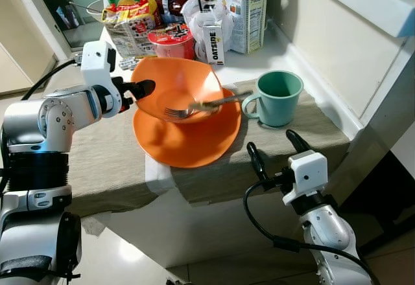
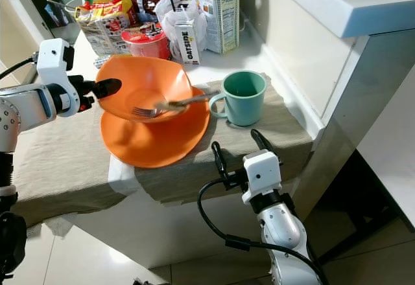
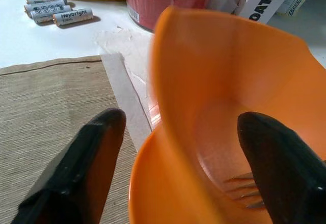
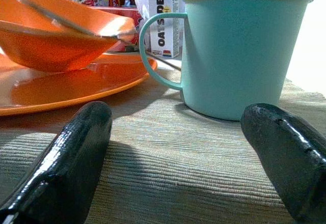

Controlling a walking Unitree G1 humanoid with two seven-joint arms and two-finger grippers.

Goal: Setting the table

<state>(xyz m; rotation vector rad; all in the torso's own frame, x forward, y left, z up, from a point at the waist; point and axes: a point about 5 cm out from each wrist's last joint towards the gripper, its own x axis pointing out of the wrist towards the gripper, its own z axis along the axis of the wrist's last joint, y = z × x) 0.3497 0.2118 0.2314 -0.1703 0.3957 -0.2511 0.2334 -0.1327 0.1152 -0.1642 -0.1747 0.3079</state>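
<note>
An orange bowl (image 1: 172,84) stands tilted on an orange plate (image 1: 188,146), which lies on a beige cloth (image 1: 104,168). A fork (image 1: 207,105) rests in the bowl, its handle over the right rim. A teal mug (image 1: 275,100) stands just right of the plate. My left gripper (image 1: 146,94) is open at the bowl's left rim. In the left wrist view one finger (image 3: 86,158) is outside the wall and the other (image 3: 280,163) inside. My right gripper (image 1: 272,142) is open at the table's front edge, pointing at the mug (image 4: 239,51), with nothing between its fingers.
Groceries crowd the back of the table: an Oatside carton (image 1: 214,39), a red noodle cup (image 1: 170,41), a tall pack of cream crackers and snack bags (image 1: 130,6). Batteries (image 3: 56,10) lie near the cloth. A white counter wall (image 1: 350,52) rises right of the mug.
</note>
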